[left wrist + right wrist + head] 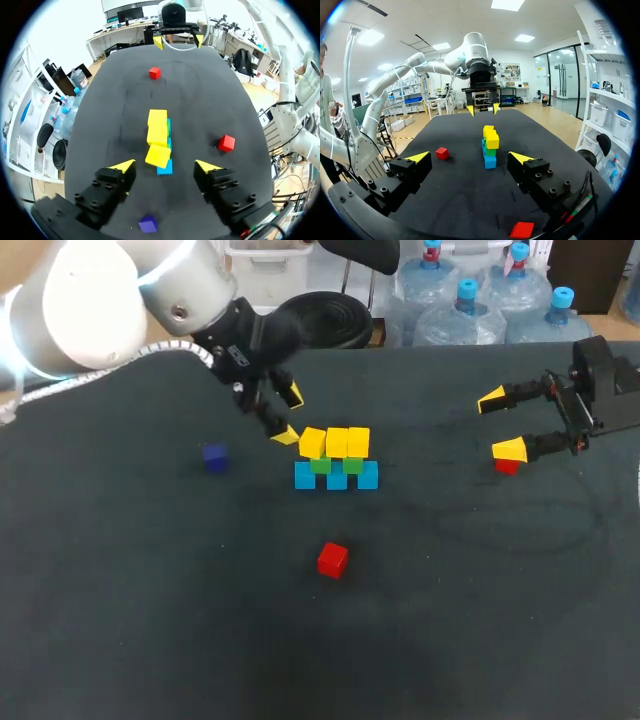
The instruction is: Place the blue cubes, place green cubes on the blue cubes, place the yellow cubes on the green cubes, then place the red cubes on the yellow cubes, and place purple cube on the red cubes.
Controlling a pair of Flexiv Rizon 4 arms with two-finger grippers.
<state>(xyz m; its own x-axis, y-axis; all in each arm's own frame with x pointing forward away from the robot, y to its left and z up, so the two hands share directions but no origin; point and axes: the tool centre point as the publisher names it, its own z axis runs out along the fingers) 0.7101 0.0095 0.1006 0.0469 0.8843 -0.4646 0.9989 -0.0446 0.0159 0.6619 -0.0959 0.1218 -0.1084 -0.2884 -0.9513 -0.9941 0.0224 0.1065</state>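
Yellow cubes (pixel 337 442) top the stack (pixel 336 462): three in a row, over green cubes (pixel 320 466), over blue cubes (pixel 337 478). By my reading the red layer is next.

- Left gripper (pixel 288 414) sits just beside the stack's left end. Its fingers are spread wide and hold nothing.
- Right gripper (pixel 501 425) is well to the right of the stack, also spread and empty.
- Loose red cube (pixel 333 560) lies on the table (pixel 140 620) in front of the stack, well apart from it.
- Second red cube (pixel 507 466) lies far right of the stack, by the right gripper's nearer tip.
- Purple cube (pixel 215 457) lies left of the stack, beyond the left gripper.

Doing it well, as I judge:
- Back the left gripper away from the stack before lowering, so it does not nudge the end yellow.
- Take each red cube square across two flat faces.
- Set it over the seam between two yellows, and open only once it rests.

Hard to make out:
- Greens show only as slivers, and I count two.
- The yellow at the stack's left end looks turned in the left wrist view. I cannot tell whether it sits flat.
- The second red cube is partly behind the yellow tip in the head view.
- The purple cube is dim against the dark cloth.
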